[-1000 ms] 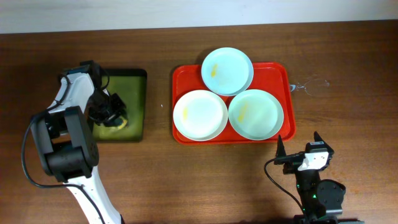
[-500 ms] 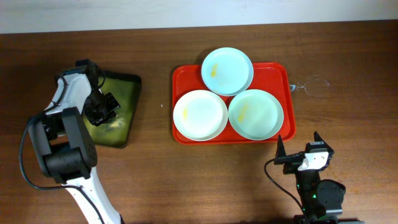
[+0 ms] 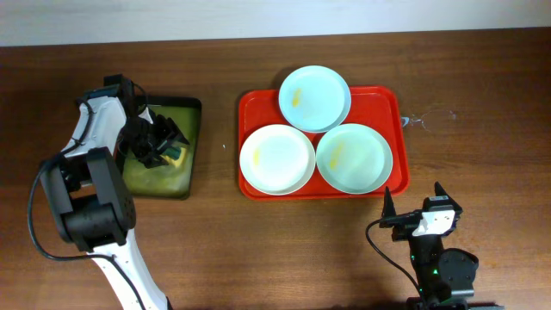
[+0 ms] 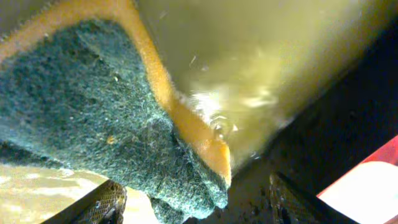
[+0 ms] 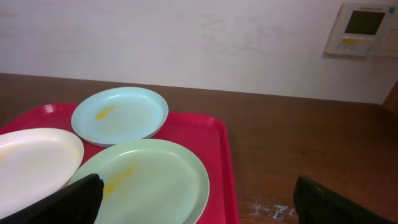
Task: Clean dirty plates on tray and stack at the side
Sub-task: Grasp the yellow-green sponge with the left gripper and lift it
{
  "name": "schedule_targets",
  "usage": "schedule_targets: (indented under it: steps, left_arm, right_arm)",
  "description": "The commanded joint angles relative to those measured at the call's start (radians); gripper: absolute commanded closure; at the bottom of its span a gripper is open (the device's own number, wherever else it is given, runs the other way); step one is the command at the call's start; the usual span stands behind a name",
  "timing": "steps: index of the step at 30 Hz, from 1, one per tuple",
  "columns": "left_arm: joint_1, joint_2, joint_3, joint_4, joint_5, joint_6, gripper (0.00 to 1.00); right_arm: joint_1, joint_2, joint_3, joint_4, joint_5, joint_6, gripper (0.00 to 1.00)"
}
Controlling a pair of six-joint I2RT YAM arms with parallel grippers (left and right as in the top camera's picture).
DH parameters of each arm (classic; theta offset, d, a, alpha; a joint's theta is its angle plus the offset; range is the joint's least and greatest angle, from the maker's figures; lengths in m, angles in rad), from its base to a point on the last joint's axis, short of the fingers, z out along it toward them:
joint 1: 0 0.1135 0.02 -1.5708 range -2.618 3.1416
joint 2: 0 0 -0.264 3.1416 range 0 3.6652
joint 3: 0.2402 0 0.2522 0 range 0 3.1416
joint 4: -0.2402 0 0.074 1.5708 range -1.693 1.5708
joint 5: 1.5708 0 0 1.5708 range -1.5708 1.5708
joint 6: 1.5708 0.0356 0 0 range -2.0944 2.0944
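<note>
Right jaws agape near yellow-smeared plates [image 5: 143, 180]

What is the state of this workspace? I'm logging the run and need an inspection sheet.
Surface: brown wooden table, faint pale marks right of the red tray.
Job's things: on it, two mint-blue plates smeared yellow and a cream plate, unstacked.
Clutter: olive-green tray holding liquid.
Grippers: left gripper open above a sponge in that tray; right gripper open, parked.
Cables: black loops beside both arms.
Surroundings: white wall, wall panel.
</note>
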Motion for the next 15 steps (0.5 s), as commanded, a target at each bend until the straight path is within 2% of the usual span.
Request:
schedule_targets:
  steps: [1,4,6,9,11,12,15]
  left_arm:
    - [0.005,0.011,0.023,0.005,-0.088,-0.001,0.29]
    - [0.016,0.011,0.017,-0.002,-0.229,-0.094,0.35]
    - [0.014,0.011,0.008,0.007,-0.253,-0.181,0.35]
    - [0.011,0.011,0.001,0.035,-0.262,-0.201,0.4]
    - [0.012,0.011,0.001,0.039,-0.282,-0.201,0.62]
    - [0.012,0.011,0.001,0.04,-0.282,-0.201,0.64]
    - [0.011,0.011,0.0,0.04,-0.278,-0.201,0.58]
  right_arm:
    - [-0.006,-0.007,-0.006,-0.004,0.002,-0.006,0.02]
    - [-0.006,-0.007,-0.006,-0.004,0.002,-0.006,0.02]
    - [-0.006,-0.007,-0.006,-0.004,0.002,-0.006,0.02]
    - [-0.006,-0.007,-0.006,-0.004,0.002,-0.006,0.02]
    - [-0.006,-0.007,-0.006,-0.004,0.002,-0.006,0.02]
    - [-0.006,-0.007,-0.006,-0.004,0.002,-0.006,0.02]
    - [-0.006,-0.007,-0.006,-0.004,0.001,-0.006,0.02]
